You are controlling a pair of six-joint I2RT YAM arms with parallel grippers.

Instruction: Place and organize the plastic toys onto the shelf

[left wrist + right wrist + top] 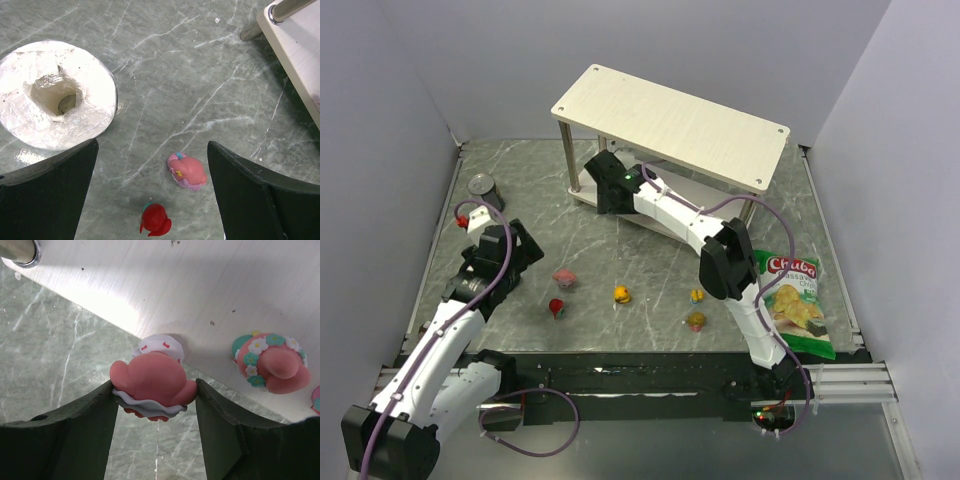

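right wrist: right tool (pixel 155 386) grips pink toy (pixel 150 376) | top: toy hidden

smooth glossy plastic toy (pixel 152 382) – pale matt wood-grain shelf (pixel 225 280), shiny metal post (pixel 20 250) at upper left – veined marble-look table (pixel 190 75).

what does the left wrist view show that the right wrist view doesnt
Only the left wrist: a round can with a torn silvery foil lid, a small pink plastic figurine and a small red plastic figurine lying loose, and the open, empty left claw.
Only the right wrist: the right claw shut on a pink-and-white plastic figurine at the edge of the pale wooden shelf board, with a pink flower-crowned figurine resting on it.
Both: that board, a silver metal post and the grey-green marbled table.
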